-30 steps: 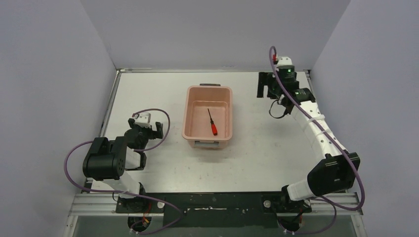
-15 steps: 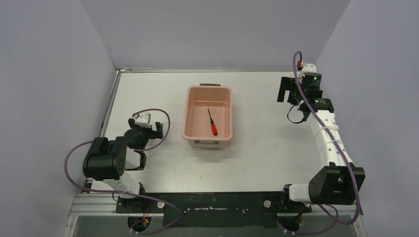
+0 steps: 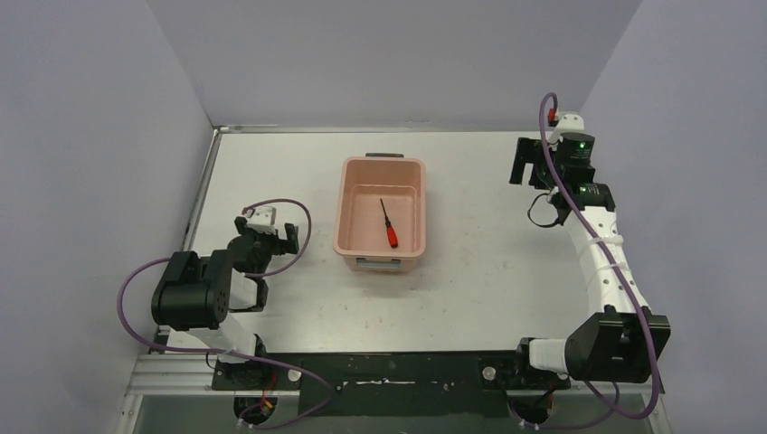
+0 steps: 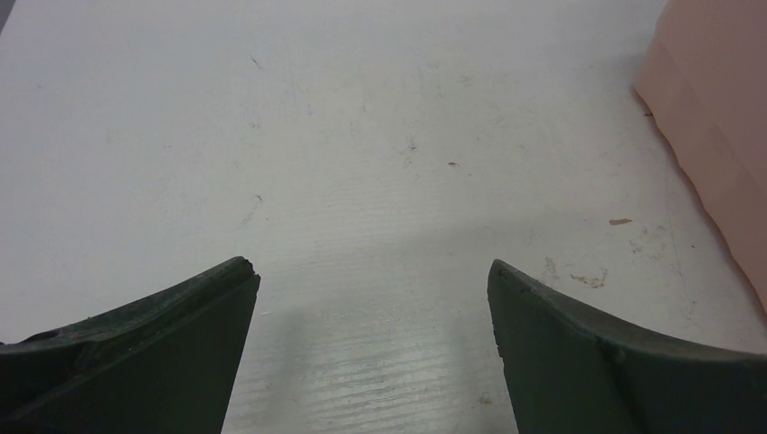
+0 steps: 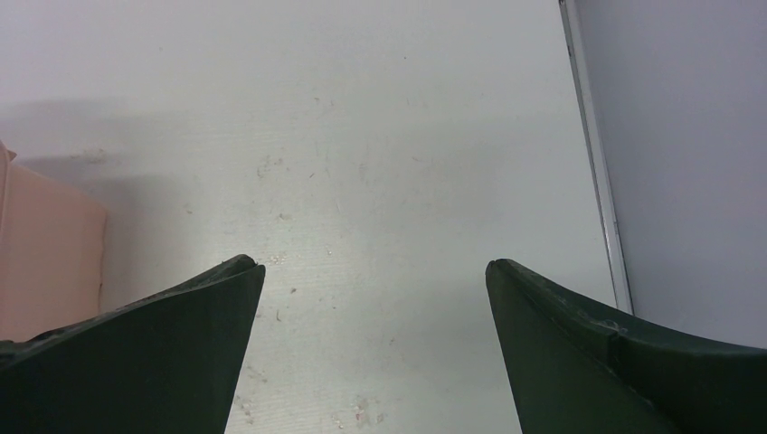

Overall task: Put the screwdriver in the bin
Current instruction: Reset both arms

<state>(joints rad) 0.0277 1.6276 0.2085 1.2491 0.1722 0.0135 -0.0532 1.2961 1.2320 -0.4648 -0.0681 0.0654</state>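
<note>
The screwdriver (image 3: 388, 226), with a red handle and thin black shaft, lies inside the salmon-pink bin (image 3: 347, 210) in the middle of the table. A side of the bin also shows at the right edge of the left wrist view (image 4: 714, 117) and at the left edge of the right wrist view (image 5: 41, 258). My left gripper (image 3: 269, 237) is open and empty, low over the table left of the bin; its jaws frame bare table (image 4: 373, 269). My right gripper (image 3: 525, 163) is open and empty at the far right, well away from the bin (image 5: 373, 268).
Purple-grey walls enclose the table on three sides. A metal edge strip (image 5: 592, 163) runs along the right wall close to my right gripper. The arm bases sit on a black rail at the near edge (image 3: 398, 371).
My right arm swung to the right, away from the bin, toward the right wall, and has nearly stopped. The left arm, bin and screwdriver have not moved.
</note>
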